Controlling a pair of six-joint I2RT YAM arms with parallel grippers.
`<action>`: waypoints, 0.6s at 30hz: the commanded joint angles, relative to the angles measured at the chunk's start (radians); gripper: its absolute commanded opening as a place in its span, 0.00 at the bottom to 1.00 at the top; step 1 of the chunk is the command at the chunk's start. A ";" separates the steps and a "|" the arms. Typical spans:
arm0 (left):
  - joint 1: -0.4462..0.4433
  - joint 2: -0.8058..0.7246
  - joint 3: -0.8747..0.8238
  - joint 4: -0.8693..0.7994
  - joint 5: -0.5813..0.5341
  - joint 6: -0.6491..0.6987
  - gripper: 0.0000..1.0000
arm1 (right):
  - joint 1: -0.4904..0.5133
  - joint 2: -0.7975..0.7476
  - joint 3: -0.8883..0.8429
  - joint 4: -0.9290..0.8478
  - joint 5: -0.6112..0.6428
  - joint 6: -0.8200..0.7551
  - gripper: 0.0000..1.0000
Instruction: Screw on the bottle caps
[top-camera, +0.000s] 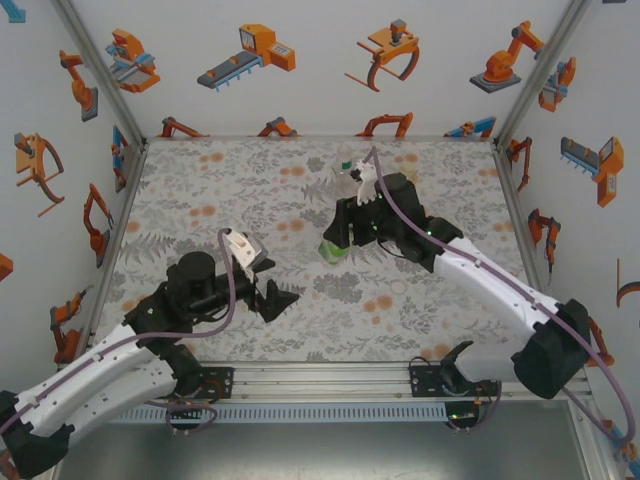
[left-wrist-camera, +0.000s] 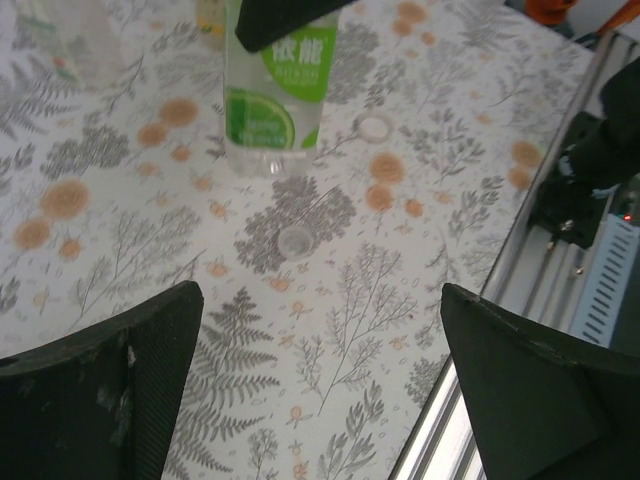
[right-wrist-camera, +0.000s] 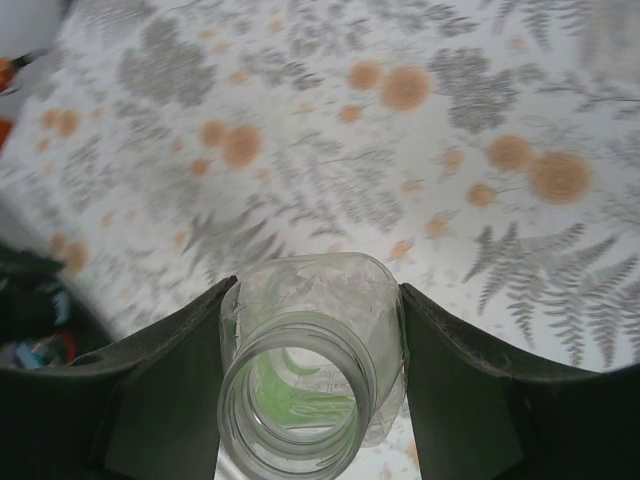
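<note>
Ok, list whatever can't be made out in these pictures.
Green-labelled bottle, left wrist view: neck cut off by the top edge and covered by a dark gripper finger.
Clear bottle, left wrist view: blurred, cut by the top edge.
Bottles at the back, top view: partly behind the right arm's wrist and cable; count unclear.
Cap near the bottle and nearer cap, left wrist view: too small to match to a bottle.

My right pincer (right-wrist-camera: 315, 300) clamps a clear bottle (right-wrist-camera: 300, 400) at its shoulder, with one dark finger (right-wrist-camera: 150, 400) pressed flat against each side. The bottle's neck faces me with its mouth open, and green shows down inside it. Beyond the bottle spreads the tablecloth (right-wrist-camera: 300, 150), printed with grey ferns and orange blossoms. Far left of the bottle sits something dark, too blurred to name.
</note>
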 joint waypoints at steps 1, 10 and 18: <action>0.005 0.002 0.036 0.119 0.129 0.029 0.96 | 0.008 -0.060 -0.009 -0.030 -0.242 -0.007 0.33; 0.004 0.098 0.083 0.236 0.299 -0.042 0.98 | 0.057 -0.170 -0.010 0.027 -0.400 0.073 0.30; 0.003 0.215 0.138 0.317 0.473 -0.092 0.97 | 0.137 -0.146 0.058 0.034 -0.435 0.076 0.28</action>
